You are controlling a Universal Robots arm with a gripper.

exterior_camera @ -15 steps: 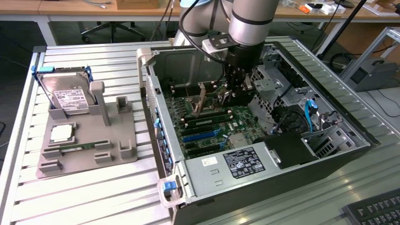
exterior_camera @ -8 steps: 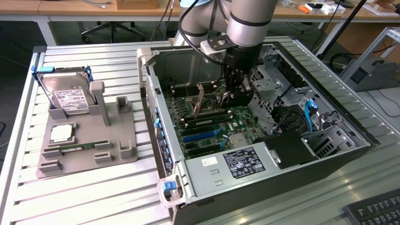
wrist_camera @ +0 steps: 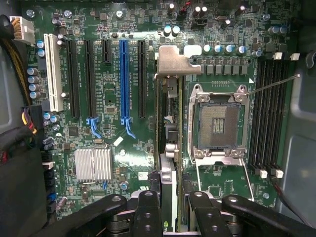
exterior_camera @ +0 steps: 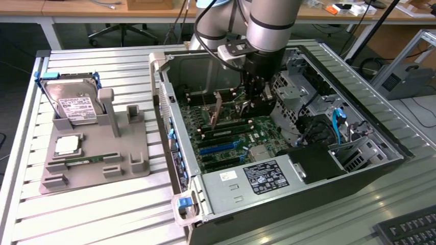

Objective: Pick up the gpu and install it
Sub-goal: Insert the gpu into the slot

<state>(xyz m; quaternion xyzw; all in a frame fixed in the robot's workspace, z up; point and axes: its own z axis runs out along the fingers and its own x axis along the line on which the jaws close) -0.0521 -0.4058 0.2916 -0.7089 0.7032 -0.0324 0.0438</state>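
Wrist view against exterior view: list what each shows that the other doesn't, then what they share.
Wrist view alone: the white slot, the bare processor socket, and the card's metal bracket seen edge-on.

Exterior view alone: the grey holder tray with the hard drive standing in it, the power supply, and the arm reaching into the case.

Shared: the green motherboard and the pincer shut on the card, upright over the slots.
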